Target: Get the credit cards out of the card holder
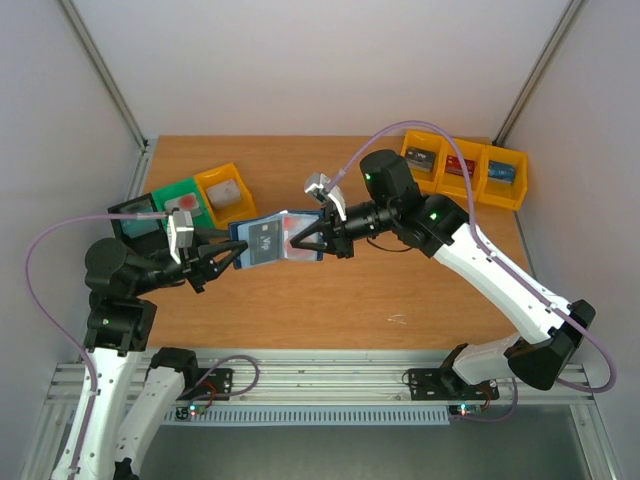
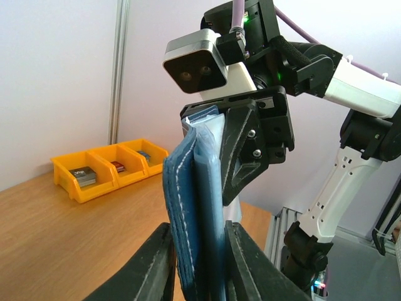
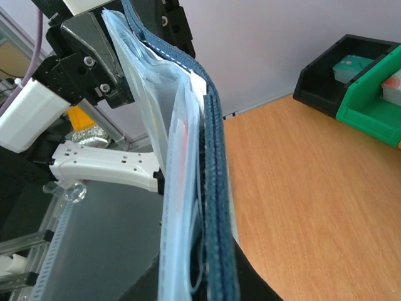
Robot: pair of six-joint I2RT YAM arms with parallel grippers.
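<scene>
The card holder (image 1: 250, 252), a navy wallet, hangs open in the air above the table between both arms. My left gripper (image 1: 237, 255) is part open around its left end, and my right gripper (image 1: 296, 243) is shut on its right end. A dark credit card with white print (image 1: 264, 238) lies on the left half. A red card (image 1: 301, 243) shows in the pale lining on the right half. In the left wrist view the card holder (image 2: 194, 207) stands edge-on between my fingers (image 2: 241, 266). The right wrist view shows its navy edge (image 3: 216, 188) and pale pocket (image 3: 178, 188).
A row of three yellow bins (image 1: 465, 170) holding small items sits at the back right of the wooden table. At the back left stand a black bin (image 1: 135, 228), a green bin (image 1: 180, 200) and a yellow bin (image 1: 225, 193). The aluminium rail runs along the near edge.
</scene>
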